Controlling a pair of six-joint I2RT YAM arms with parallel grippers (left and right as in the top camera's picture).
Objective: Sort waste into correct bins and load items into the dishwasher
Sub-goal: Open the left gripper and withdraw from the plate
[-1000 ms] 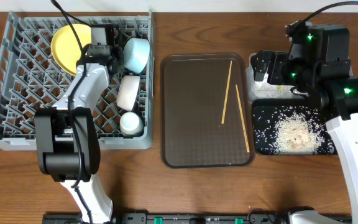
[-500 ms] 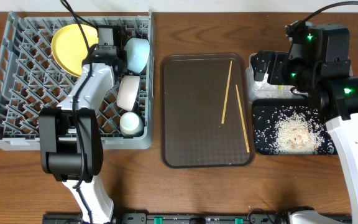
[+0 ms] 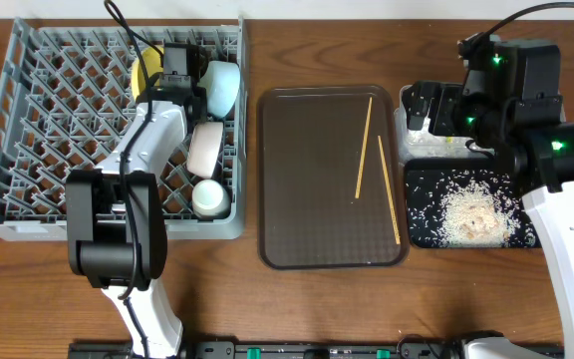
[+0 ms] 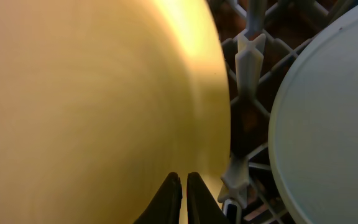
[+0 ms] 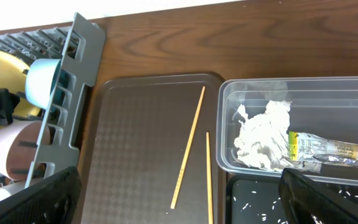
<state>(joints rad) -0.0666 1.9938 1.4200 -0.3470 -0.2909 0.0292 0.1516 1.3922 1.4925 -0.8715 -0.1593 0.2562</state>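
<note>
Pinches the plate (image 4: 92, 93) by its rim with the left gripper (image 4: 183, 190), jaws pressed all but together, only a yellow slit between them. Holds it tilted among the pegs at the back of the rack (image 3: 38, 225). Over at the right, spreads the jaws of the right gripper (image 5: 179, 180) wide, above the seam between brown tray (image 3: 307, 219) and clear bin (image 5: 353, 106), touching nothing. Back at the left: a peg (image 4: 247, 56) just beside the plate's edge, then the blue bowl (image 3: 221, 86) close beyond it, crowding that side. In front of that bowl, down the rack's right column, the white bowl (image 3: 206, 148) and then the cup (image 3: 210, 196). On the counter (image 3: 367, 299), midway, the brown tray with both chopsticks (image 3: 364, 146) lying loose on it, well apart from the left gripper. Further right, in the clear bin, tissue (image 5: 263, 140) touching the wrapper (image 5: 334, 149). Just in front of it, the black tray (image 3: 414, 237) with rice (image 3: 471, 214) heaped near the middle and scattered around. Compared with a second ago: plate no longer showing as a broad disc but mostly hidden by the left gripper, a mere sliver from overhead, and shifted rightward toward the blue bowl; left arm moved slightly the same way. Right arm, chopsticks and bins just as before.
</note>
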